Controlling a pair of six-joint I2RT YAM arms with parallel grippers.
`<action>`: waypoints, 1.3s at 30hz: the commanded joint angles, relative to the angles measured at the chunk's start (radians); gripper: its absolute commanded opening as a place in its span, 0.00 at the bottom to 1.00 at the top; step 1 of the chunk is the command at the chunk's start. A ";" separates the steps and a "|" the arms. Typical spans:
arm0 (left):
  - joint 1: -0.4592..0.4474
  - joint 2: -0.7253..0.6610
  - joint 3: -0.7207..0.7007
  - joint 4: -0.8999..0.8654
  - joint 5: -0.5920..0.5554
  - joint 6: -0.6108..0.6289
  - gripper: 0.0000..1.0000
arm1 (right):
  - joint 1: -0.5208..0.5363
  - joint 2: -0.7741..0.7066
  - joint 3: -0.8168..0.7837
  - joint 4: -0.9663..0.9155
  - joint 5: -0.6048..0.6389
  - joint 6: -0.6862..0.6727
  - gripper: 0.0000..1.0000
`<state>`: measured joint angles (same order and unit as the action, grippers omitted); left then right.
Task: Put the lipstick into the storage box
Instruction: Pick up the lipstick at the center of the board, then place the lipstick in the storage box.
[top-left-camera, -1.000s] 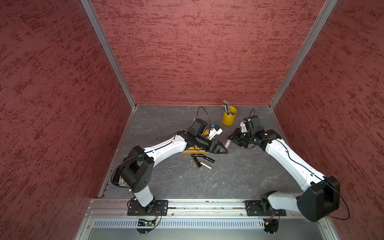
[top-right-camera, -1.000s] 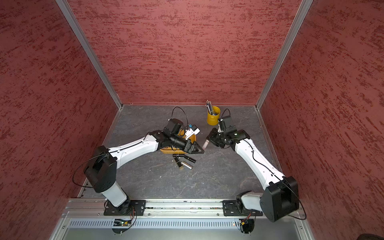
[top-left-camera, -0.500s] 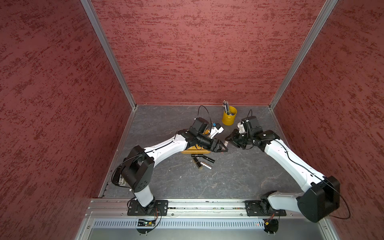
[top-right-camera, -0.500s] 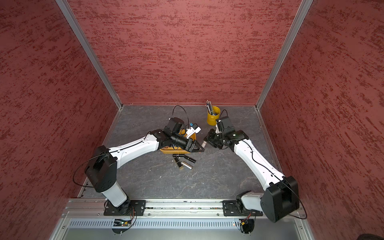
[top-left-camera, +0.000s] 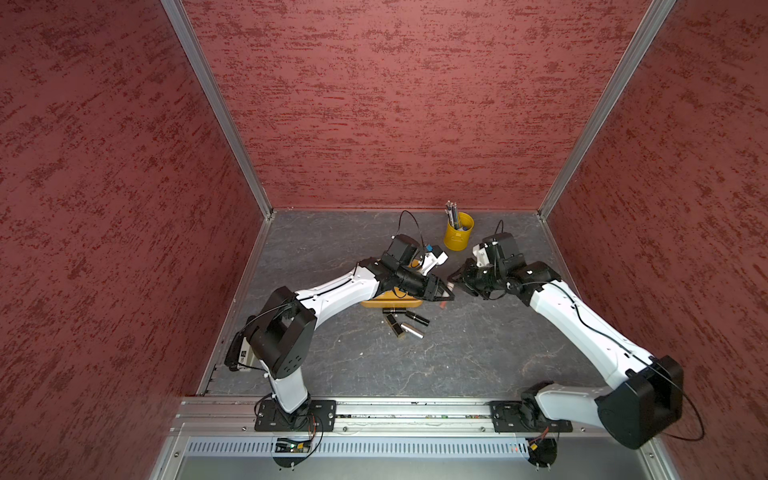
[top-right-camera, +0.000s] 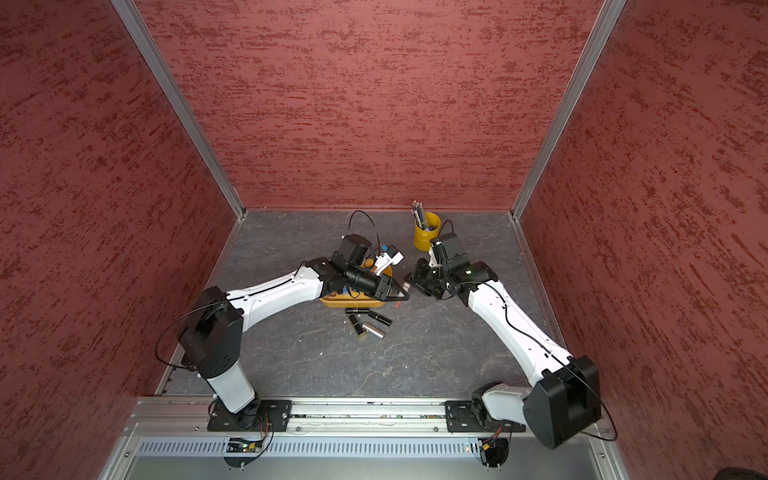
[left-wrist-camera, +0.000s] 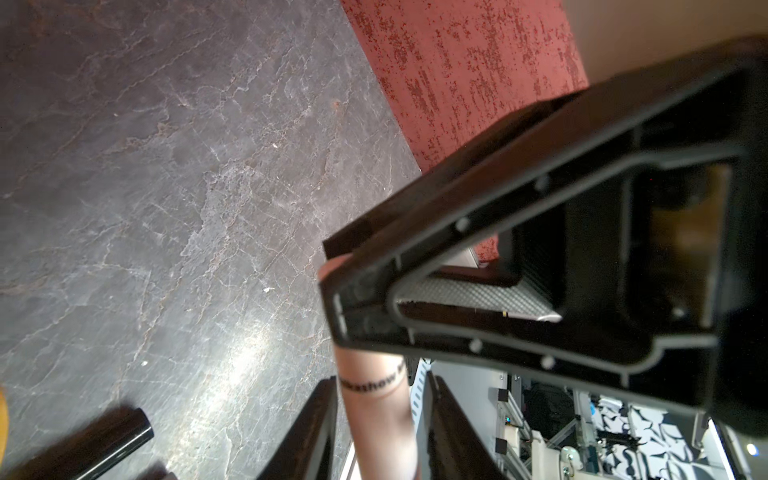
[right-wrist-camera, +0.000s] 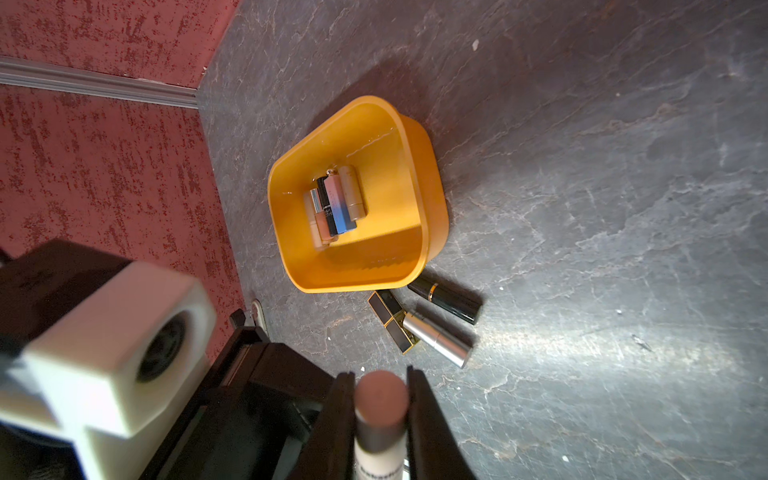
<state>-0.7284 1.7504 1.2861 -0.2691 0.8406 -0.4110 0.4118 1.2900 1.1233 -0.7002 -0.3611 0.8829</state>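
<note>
Red textured walls (top-left-camera: 374, 104) close in on three sides of a grey, stone-veined surface (top-left-camera: 457, 353), where two white-and-black arms meet tip to tip. The lipstick (left-wrist-camera: 376, 415), a pale pink tube, carries a band of black lettering. The letters "cashow" can be read in the left wrist view, and the start of the word is hidden.

The right gripper (right-wrist-camera: 380, 376) is clamped tight on the tube, whose rounded dusty-pink cap pokes out between its fingers. The left gripper (left-wrist-camera: 380, 380) stands narrow, its fingers flanking the same tube. A sliver of background shows on one side, and whether they press it cannot be told.

The left arm (top-left-camera: 332, 291) reaches from the front rail, elbow bent, with its forearm crossing above the storage box (right-wrist-camera: 432, 187). The right arm (top-left-camera: 582, 324) stretches diagonally inward, its wrist turned toward its partner.

The lipstick hangs clear of the surface just to the right of the orange-yellow storage box, not in it. Several other lipsticks (right-wrist-camera: 336, 203) lie bunched inside the box. Just beside the box, on the surface, lie a black tube with a gold band (right-wrist-camera: 444, 301), a black-and-gold case (right-wrist-camera: 390, 324) and a silver tube (right-wrist-camera: 436, 340). A yellow pen cup (top-left-camera: 458, 237) stands near the back wall.
</note>
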 joint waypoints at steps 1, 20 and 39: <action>0.001 0.004 0.030 0.013 0.001 0.005 0.28 | 0.007 -0.023 0.029 0.027 -0.015 0.006 0.16; 0.023 -0.014 0.000 0.006 -0.025 -0.019 0.17 | 0.002 -0.132 0.051 0.035 0.094 -0.104 0.60; 0.106 -0.041 -0.004 -0.376 -0.736 -0.035 0.20 | -0.001 -0.256 -0.083 0.184 -0.031 -0.200 0.73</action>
<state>-0.6266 1.6535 1.2423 -0.5865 0.2214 -0.4583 0.4141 1.0435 1.0439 -0.5629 -0.3492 0.6914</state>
